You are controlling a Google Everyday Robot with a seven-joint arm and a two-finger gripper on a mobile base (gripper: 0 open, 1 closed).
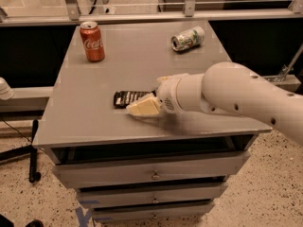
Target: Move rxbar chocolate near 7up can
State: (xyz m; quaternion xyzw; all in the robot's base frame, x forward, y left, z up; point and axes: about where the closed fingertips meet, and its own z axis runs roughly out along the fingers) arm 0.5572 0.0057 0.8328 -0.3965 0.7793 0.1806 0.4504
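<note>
Two drink cans were on one table (90,122): one Coca-Cola can (92,41) and one 7up can (188,38). One rxbar chocolate (127,98) lay under one gripper (147,104). Three drawers (118,171) were below.

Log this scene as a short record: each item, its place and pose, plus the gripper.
rxbar: flat, mid-table, its right end hidden by the gripper
7up can: on its side, back right
Coke can: upright, back left
gripper: low over the table, at the rxbar's right end
rxbar to 7up can: well apart, move not yet done
table: grey top, drawers below
</note>
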